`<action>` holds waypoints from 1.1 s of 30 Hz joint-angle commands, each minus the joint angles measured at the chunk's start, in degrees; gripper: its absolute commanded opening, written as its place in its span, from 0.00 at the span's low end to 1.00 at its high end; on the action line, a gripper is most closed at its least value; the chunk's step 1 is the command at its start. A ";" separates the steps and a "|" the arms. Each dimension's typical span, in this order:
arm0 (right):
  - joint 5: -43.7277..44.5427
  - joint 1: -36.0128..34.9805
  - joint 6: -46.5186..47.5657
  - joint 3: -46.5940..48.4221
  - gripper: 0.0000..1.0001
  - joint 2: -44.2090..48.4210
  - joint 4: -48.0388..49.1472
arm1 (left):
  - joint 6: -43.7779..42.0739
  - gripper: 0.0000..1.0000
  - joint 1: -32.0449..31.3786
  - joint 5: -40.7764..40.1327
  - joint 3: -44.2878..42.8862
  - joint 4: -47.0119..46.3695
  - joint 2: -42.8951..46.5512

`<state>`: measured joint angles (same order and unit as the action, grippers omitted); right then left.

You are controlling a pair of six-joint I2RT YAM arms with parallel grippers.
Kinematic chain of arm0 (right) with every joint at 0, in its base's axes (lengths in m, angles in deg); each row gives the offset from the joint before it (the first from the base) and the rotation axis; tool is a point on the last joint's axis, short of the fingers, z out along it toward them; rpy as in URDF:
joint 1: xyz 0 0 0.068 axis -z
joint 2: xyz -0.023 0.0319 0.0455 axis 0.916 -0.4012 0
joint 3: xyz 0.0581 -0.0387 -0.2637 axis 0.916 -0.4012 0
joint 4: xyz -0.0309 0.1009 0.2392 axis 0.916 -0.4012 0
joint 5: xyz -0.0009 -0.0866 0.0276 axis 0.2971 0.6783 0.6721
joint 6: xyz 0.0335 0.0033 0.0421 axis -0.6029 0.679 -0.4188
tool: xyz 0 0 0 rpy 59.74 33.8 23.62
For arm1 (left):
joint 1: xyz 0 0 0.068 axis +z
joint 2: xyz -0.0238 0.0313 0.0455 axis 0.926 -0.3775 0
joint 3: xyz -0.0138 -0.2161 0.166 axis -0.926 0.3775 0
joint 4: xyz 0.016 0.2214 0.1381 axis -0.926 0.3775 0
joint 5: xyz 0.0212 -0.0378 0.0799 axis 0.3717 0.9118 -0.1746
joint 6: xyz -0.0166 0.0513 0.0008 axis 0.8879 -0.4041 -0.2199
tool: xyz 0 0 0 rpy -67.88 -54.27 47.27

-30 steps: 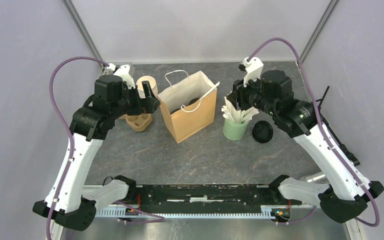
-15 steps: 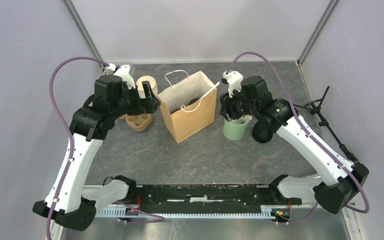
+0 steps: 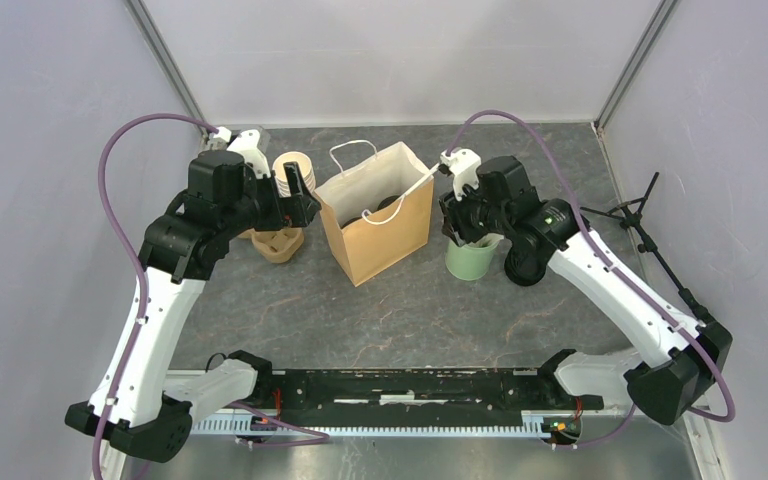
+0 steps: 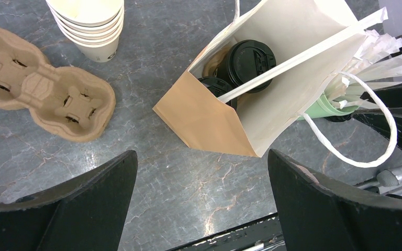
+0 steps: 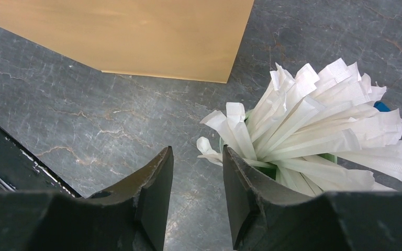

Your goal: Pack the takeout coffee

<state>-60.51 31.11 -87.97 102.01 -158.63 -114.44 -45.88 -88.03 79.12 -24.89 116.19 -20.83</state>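
- Firstly, toward the table's left side, the cardboard cup carrier point(image 4: 47, 97) lies flat, with the stack of lidless cups point(image 4: 91, 23) just behind it.
- Your left gripper point(image 4: 201, 157) hovers above the table, jaws spread wide with nothing between them. It looks down on the bare strip between carrier and bag.
- The brown paper bag point(image 4: 204, 120) stands upright mid-table, mouth open, one white handle drooping over its right edge.
- The takeout coffee point(image 4: 250, 63) is inside that bag. Both black-lidded cups sit side by side, the second cup point(image 4: 215, 84) partly tucked under the bag's near rim.
- Just right of the bag stands the green cup point(image 3: 468, 262) of white sticks point(image 5: 314, 125). Your right gripper point(image 5: 196, 154) hangs close over it, jaws a little apart and clamping nothing, one finger right beside the outermost sticks.
- Bare grey marbled table point(image 3: 400, 320) shows in front of the bag, and pale walls close it in on three sides.
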 commanded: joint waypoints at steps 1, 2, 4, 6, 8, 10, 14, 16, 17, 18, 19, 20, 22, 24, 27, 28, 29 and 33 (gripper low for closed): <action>0.93 -0.08 1.07 -0.64 0.44 -0.26 1.85 | -2.21 1.00 0.37 0.37 -0.48 -0.33 0.70; 1.22 -0.09 1.11 -0.79 0.42 -0.18 2.17 | -2.21 1.00 0.37 0.28 -0.41 -0.33 0.76; 1.75 -0.04 1.33 -1.12 0.38 -0.04 2.99 | -2.21 1.00 0.35 0.20 -0.39 -0.37 0.81; 2.13 -0.09 1.67 -1.66 0.38 -0.01 3.55 | -2.21 1.00 0.42 0.19 -0.37 -0.40 0.75; 2.23 -0.09 1.85 -1.77 0.38 -0.32 3.65 | -2.23 1.00 0.39 0.12 -0.30 -0.39 0.75; 2.55 -0.09 2.01 -1.99 0.37 -0.38 3.85 | -2.30 1.00 0.35 0.07 -0.30 -0.35 0.74; 3.52 -0.09 1.97 -2.22 0.29 -0.41 4.38 | -2.30 1.00 0.36 -0.08 -0.12 -0.40 0.76; 4.22 -0.04 1.99 -1.71 0.23 -0.37 4.12 | -2.25 1.00 0.36 -0.03 -0.14 -0.39 0.67; 4.57 -0.08 1.97 -1.31 0.21 -0.25 3.72 | -2.21 1.00 0.34 -0.01 -0.15 -0.40 0.60; 4.60 -0.07 2.72 -0.94 0.19 -0.07 3.25 | -2.29 1.00 0.36 -0.10 -0.21 -0.44 0.60; 6.01 -0.09 3.40 -0.47 0.18 0.17 2.61 | -2.35 1.00 0.42 -0.17 -0.28 -0.35 0.56; 6.63 -0.09 3.54 -0.01 0.16 0.39 2.15 | -2.34 1.00 0.38 -0.26 -0.28 -0.38 0.60; 7.99 -0.10 3.62 0.93 0.14 1.00 1.19 | -2.38 1.00 0.40 -0.26 -0.31 -0.47 0.50; 9.40 -0.06 3.66 2.22 0.13 1.68 0.42 | -2.38 1.00 0.39 -0.24 -0.24 -0.48 0.29; 11.02 -0.09 3.67 4.24 0.11 2.33 -0.97 | -2.38 1.00 0.35 0.02 -0.23 -0.42 0.05; 11.38 -0.09 3.62 5.03 0.11 2.43 -1.52 | -2.38 1.00 0.35 0.13 -0.21 -0.46 -0.04; 11.54 -0.09 3.46 5.95 0.11 2.42 -2.27 | -2.38 1.00 0.38 0.30 -0.25 -0.50 0.02; 12.17 -0.08 2.88 10.80 0.11 2.02 -6.23 | -2.30 1.00 0.41 0.26 -0.13 -0.44 -0.09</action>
<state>-50.45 31.11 -85.15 106.71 -158.02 -117.54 -45.96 -88.03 79.09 -24.89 116.19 -20.99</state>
